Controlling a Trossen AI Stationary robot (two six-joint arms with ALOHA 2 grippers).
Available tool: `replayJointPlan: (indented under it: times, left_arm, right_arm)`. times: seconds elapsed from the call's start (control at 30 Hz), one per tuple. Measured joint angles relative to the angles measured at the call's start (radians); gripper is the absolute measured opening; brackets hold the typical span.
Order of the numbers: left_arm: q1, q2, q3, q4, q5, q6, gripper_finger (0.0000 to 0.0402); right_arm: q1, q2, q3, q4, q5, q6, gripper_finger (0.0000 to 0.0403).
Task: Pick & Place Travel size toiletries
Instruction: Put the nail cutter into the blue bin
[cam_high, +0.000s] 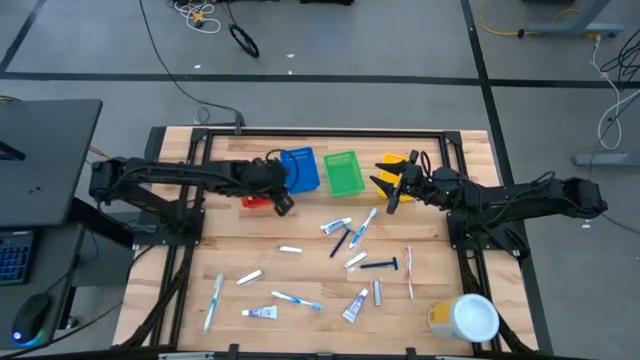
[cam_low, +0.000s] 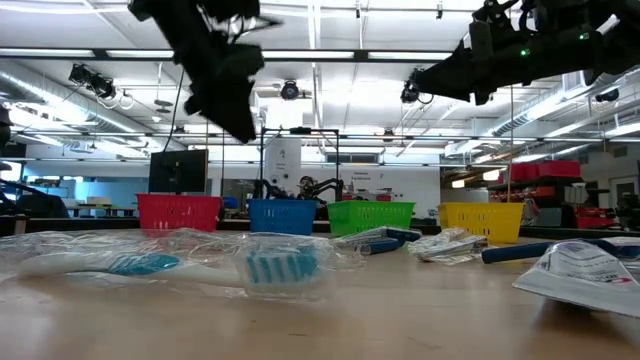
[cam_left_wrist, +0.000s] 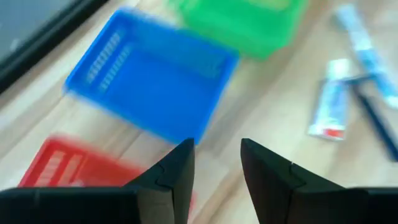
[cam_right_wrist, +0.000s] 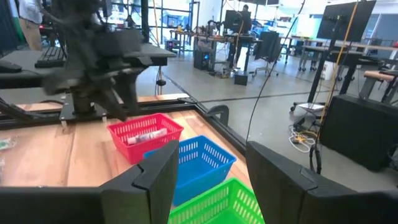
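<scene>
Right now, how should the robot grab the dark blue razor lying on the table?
Probably by the blue razor's thin handle, near its middle, coming straight down from above. It lies flat on the wooden table, with its wider head at one end, so the fingers should close across the narrow handle. It lies close to its neighbours.

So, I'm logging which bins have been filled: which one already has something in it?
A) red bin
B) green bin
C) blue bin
A: in the right wrist view the red bin holds a small white item, while the blue bin beside it shows only bare mesh, and the green bin looks bare from above.
</scene>
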Motion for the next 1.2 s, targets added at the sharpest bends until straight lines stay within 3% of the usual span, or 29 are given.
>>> replayJointPlan:
  times: [0.2, 0.4, 0.67, 0.93, 1.2]
  left_arm:
    - [-0.102, 0.000, 0.002, 0.137, 0.015, 0.114, 0.0137]
    - [-0.189, 0.005, 0.002, 0.187, 0.021, 0.124, 0.0132]
    - [-0.294, 0.006, 0.001, 0.184, 0.020, 0.126, 0.0126]
    - [-0.407, 0.032, -0.001, 0.177, 0.017, 0.100, 0.0126]
    - [-0.495, 0.151, 0.000, 0.213, -0.049, 0.029, 0.0126]
  right_arm:
    - [0.000, 0.000, 0.000, 0.000, 0.000, -0.043, 0.0197]
    - [0.000, 0.000, 0.000, 0.006, 0.000, -0.048, 0.0197]
    - [0.000, 0.000, 0.000, 0.000, -0.005, 0.099, 0.0197]
    - [0.004, 0.004, 0.000, -0.117, -0.245, 0.181, 0.0197]
    - [0.057, 0.108, -0.002, -0.218, -0.264, 0.238, 0.0197]
